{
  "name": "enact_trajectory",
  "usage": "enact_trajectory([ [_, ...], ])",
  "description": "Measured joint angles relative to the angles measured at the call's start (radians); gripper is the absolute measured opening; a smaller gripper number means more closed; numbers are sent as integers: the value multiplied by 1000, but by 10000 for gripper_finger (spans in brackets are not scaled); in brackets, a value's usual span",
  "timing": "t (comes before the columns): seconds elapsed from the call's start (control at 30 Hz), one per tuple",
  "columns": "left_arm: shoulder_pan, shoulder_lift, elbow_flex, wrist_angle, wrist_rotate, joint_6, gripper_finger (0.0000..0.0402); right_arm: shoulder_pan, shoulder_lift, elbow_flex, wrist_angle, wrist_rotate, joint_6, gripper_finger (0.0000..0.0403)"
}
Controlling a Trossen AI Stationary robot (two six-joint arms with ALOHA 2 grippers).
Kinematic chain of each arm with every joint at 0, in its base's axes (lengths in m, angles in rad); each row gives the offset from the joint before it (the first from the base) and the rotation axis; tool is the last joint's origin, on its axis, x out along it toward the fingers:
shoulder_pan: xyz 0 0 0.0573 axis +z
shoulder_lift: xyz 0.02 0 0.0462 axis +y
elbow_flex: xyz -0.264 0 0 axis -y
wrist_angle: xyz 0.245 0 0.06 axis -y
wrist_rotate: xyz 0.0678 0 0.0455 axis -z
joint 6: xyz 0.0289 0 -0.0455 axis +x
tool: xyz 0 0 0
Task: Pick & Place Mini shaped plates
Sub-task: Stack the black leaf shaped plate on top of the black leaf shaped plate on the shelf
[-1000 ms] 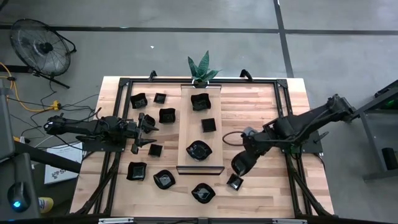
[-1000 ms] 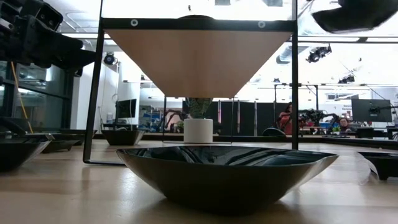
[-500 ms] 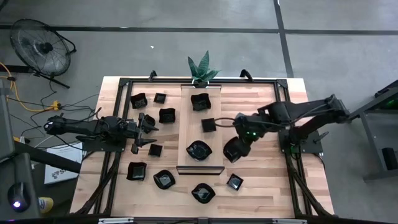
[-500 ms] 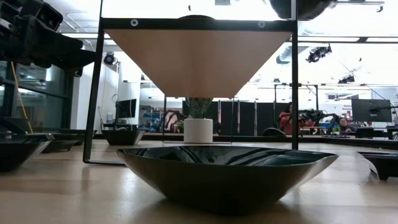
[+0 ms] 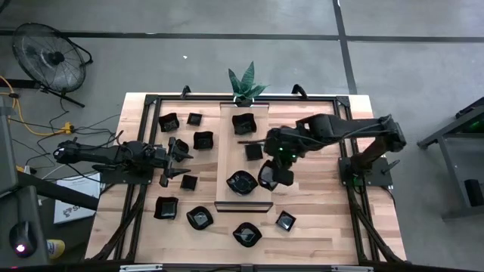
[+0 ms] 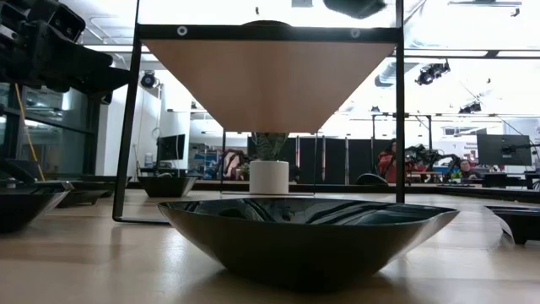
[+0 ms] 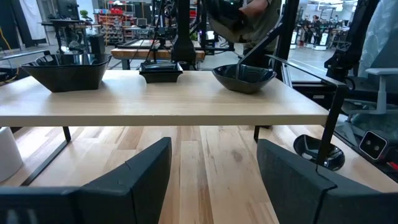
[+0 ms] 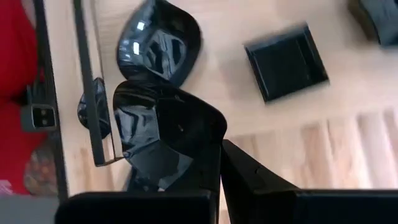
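Observation:
My right gripper (image 5: 275,171) hangs over the right edge of the raised pale wooden board (image 5: 231,140), shut on a glossy black mini plate (image 8: 163,130). It shows at the top edge of the low view (image 6: 354,7). Three plates rest on the board: a far one (image 5: 243,123), a square one (image 5: 254,151) and a rounded one (image 5: 242,182). Several more lie on the table to its left and near side, such as one (image 5: 200,217). My left gripper (image 7: 211,180) stands open and level at the table's left, touching nothing. My right gripper pinches the plate's rim (image 8: 213,146) between its two fingers (image 8: 245,177). The fingers slant down from the table's right side. The plate is lifted clear, tilted, hanging beside and below the fingers above the board's right edge.
A black frame (image 5: 151,113) runs around the table. A potted plant (image 5: 246,81) stands at the far edge behind the board. A wavy plate (image 6: 308,236) lies close to the low camera, and a small plate (image 5: 285,221) sits near the front right. Bare wood (image 5: 318,196) lies right of the board.
My right gripper has carried the plate from the near right of the table toward the far left, rising, until it hangs at the board's right edge. It has rolled about its own line, turning the plate with it. Its fingers stay shut.

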Motion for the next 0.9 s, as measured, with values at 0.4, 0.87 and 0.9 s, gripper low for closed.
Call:
enact_trajectory([
  [0.4,0,0,0,0,0,0,234,-85,169,208,-7,-181,-426,0],
  [0.87,0,0,0,0,0,0,234,-161,303,316,20,-229,-231,0],
  [0.9,0,0,0,0,0,0,234,-161,305,316,19,-214,-160,0],
])
